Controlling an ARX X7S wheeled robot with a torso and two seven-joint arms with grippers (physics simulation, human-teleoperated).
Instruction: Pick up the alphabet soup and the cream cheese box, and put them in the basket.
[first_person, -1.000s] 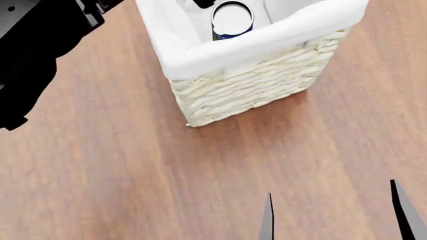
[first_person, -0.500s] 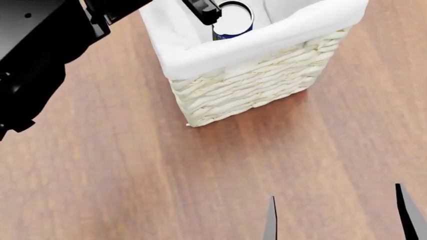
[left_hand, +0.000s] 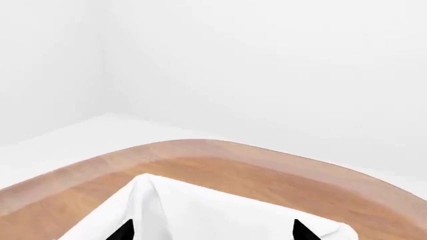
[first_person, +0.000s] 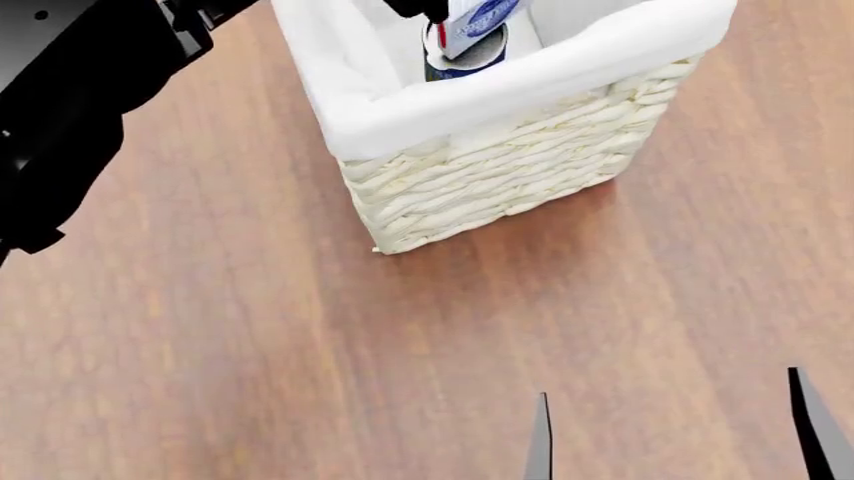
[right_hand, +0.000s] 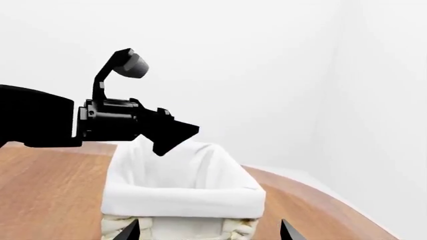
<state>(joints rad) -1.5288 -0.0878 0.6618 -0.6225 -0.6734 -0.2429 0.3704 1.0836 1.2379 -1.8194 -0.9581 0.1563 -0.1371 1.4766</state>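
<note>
The basket (first_person: 507, 160), cream wicker with a white liner, stands at the top of the head view. Inside it the alphabet soup (first_person: 461, 64) stands upright, showing its blue label. The cream cheese box (first_person: 477, 18), white with a blue logo, lies tilted over the can's top. My left gripper (left_hand: 213, 232) hovers over the basket's liner (left_hand: 220, 215), open, nothing between its fingers. The right wrist view shows it (right_hand: 175, 134) above the basket (right_hand: 183, 195). My right gripper (first_person: 674, 435) is open, low over the wood, nearer than the basket.
The basket rests on a brown wooden table (first_person: 267, 340). My left arm (first_person: 67, 110) crosses the upper left of the head view. The table's curved edge (left_hand: 220, 147) lies beyond the basket, with white walls behind.
The cream cheese box has appeared over the soup can inside the basket. My left gripper's finger has drawn back toward the frame's top edge. The right gripper has barely moved.
</note>
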